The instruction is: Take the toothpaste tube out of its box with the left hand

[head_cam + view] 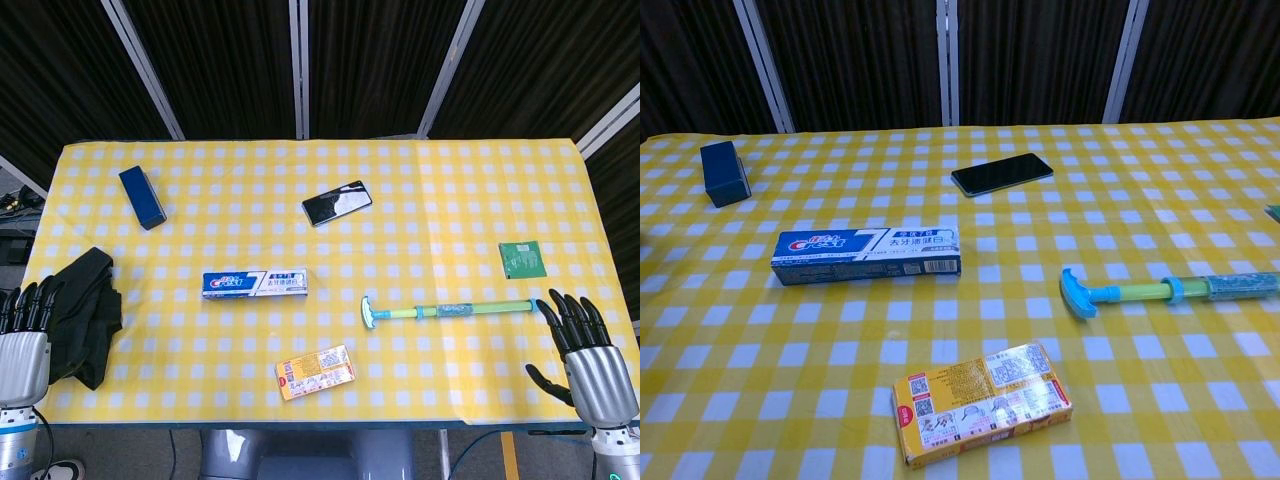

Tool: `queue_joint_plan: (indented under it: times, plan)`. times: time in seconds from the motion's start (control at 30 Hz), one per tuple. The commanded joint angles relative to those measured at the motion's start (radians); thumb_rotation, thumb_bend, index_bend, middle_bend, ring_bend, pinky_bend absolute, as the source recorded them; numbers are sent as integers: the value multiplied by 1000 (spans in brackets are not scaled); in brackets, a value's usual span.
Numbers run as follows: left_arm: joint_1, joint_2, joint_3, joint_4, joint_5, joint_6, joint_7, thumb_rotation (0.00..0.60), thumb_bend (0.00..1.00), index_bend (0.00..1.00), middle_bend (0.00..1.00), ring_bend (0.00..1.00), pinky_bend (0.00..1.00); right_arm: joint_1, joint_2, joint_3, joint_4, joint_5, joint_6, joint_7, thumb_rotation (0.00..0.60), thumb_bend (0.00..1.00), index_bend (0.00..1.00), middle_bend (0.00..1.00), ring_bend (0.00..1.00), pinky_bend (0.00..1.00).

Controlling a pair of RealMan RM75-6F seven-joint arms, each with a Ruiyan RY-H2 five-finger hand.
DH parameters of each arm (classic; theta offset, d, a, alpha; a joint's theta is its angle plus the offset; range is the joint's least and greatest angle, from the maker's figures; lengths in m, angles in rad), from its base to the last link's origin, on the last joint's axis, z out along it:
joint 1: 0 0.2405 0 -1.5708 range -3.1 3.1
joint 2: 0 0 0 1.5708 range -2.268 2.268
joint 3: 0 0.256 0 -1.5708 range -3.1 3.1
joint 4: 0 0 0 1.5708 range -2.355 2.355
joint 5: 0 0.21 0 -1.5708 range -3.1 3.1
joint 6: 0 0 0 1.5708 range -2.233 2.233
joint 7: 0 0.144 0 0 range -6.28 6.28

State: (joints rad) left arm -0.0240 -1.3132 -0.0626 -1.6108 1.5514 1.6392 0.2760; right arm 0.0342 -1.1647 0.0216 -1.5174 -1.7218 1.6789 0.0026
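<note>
- Waiting at the table's near-left corner, the left hand (24, 345) is empty, fingers straight and apart; nothing is done yet.
- Black cloth (88, 312) lies beside it; blue box (142, 196) sits further back.
- Toothpaste box (255, 283) lies flat mid-table, closed, untouched, approach clear.
- Phone (337, 202), orange box (315, 372), toy (445, 310), and green card (523, 259) lie well apart.
- Right hand (585, 355) is empty, fingers spread.

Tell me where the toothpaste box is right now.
The toothpaste box lies flat left of the table's centre in the head view, between the black phone behind it and the yellow box in front.
</note>
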Motion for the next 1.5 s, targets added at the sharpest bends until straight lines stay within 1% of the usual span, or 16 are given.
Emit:
queue_joint_plan:
  times: [0.03,0.7,0.97,1.0,1.03,1.13,1.27,1.3,1.37,1.43,1.5]
  plan:
    - [0,2,1,-2,-1,-3,2,600,46,0,0,0,0,0,0,0,-1,0,1,-2,600,66,14,0,0,0]
    - [-10,1,5,-7,-10,-31,18,600,46,0,0,0,0,0,7,4,-8,2,3,12,600,66,14,0,0,0]
    - [-30,14,-6,-38,-21,-60,38,600,46,0,0,0,0,0,10,6,-5,8,2,33,600,66,14,0,0,0]
    - [-41,22,-13,-50,-19,-71,50,600,46,0,0,0,0,1,10,7,-5,9,2,38,600,66,14,0,0,0]
    - [-66,38,-31,-74,-23,-96,67,600,47,0,0,0,0,1,11,7,-5,9,2,44,600,66,14,0,0,0]
    - [-99,63,-54,-116,-42,-139,90,600,46,0,0,0,9,3,11,8,-3,8,2,49,600,66,14,0,0,0]
    - [-156,92,-93,-168,-83,-214,131,600,48,0,0,0,81,4,11,8,-1,12,-1,58,600,67,14,0,0,0]
    - [-193,97,-116,-186,-104,-260,154,600,48,0,0,0,99,5,12,9,0,17,-6,66,600,66,14,0,0,0]
    - [-250,103,-152,-213,-179,-341,203,600,48,0,0,3,119,8,14,10,3,24,-13,81,600,66,14,0,0,0]
    - [-291,100,-176,-235,-244,-393,252,600,50,5,0,12,131,9,17,11,5,29,-17,93,600,66,14,0,0,0]
    - [-337,85,-200,-247,-318,-436,305,600,80,25,0,37,157,10,21,13,6,37,-21,111,600,67,14,0,0,0]
